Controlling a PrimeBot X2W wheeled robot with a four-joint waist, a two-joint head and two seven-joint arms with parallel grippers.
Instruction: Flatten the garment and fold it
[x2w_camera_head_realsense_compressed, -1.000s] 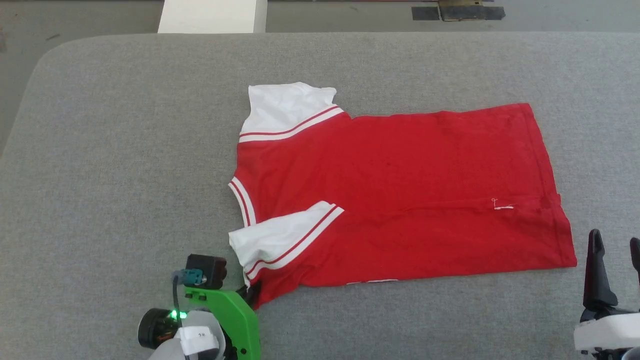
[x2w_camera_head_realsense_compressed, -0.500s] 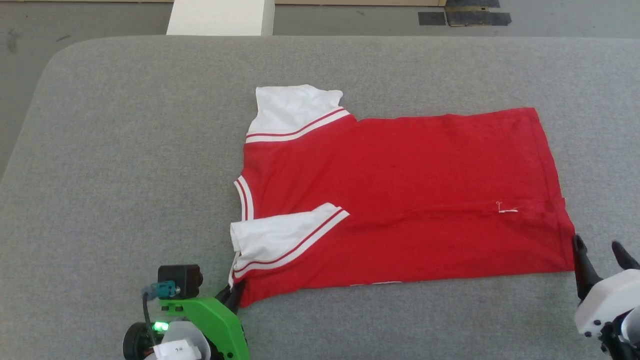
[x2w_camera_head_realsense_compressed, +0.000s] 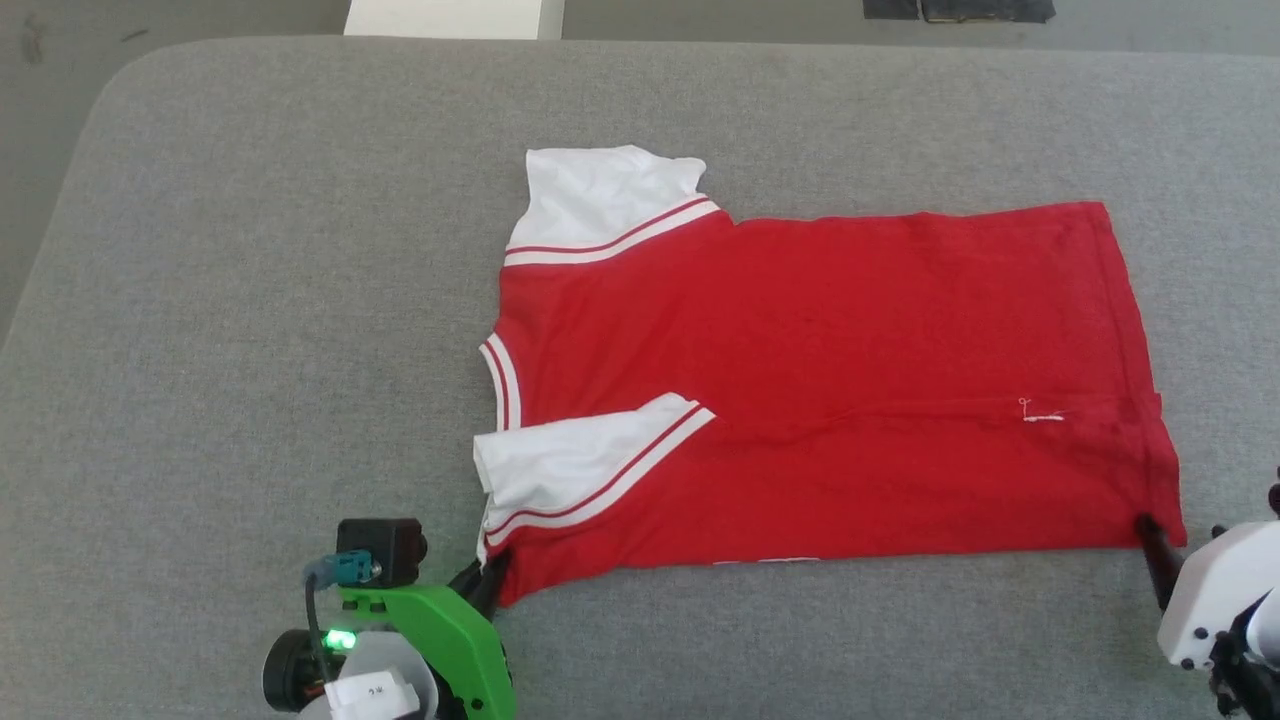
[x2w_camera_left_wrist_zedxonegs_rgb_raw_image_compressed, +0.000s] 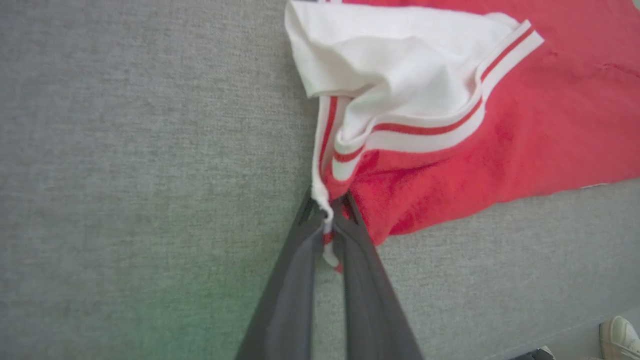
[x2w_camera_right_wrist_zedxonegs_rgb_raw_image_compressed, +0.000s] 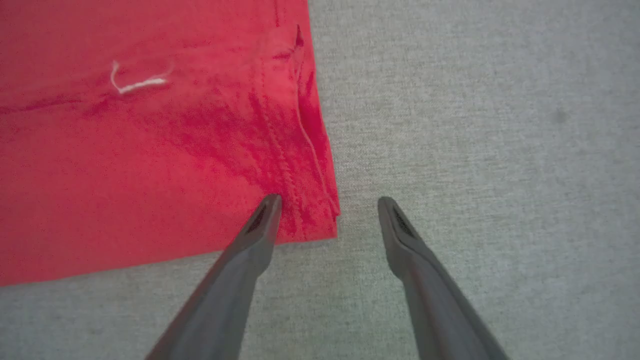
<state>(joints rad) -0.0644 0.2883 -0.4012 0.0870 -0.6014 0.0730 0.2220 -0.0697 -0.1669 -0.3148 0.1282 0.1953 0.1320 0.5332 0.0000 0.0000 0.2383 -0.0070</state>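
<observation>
Currently the red jersey T-shirt (x2w_camera_head_realsense_compressed: 850, 400) is laid on the worktop (x2w_camera_head_realsense_compressed: 250, 300), long axis left to right. Its near sleeve corner is pinched by the left gripper (x2w_camera_left_wrist_zedxonegs_rgb_raw_image_compressed: 327, 225); its near hem corner is straddled by the right gripper's (x2w_camera_right_wrist_zedxonegs_rgb_raw_image_compressed: 330, 201) spread fingers.

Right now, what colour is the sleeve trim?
Sleeve trim: white with a red stripe; best in left wrist view.

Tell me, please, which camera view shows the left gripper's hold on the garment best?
The left wrist view: the left gripper is seen close up, shut on the striped edge of the garment. The head view gives that pinch small, half behind the green wrist mount; the right wrist view has the garment's hem corner instead.
</observation>
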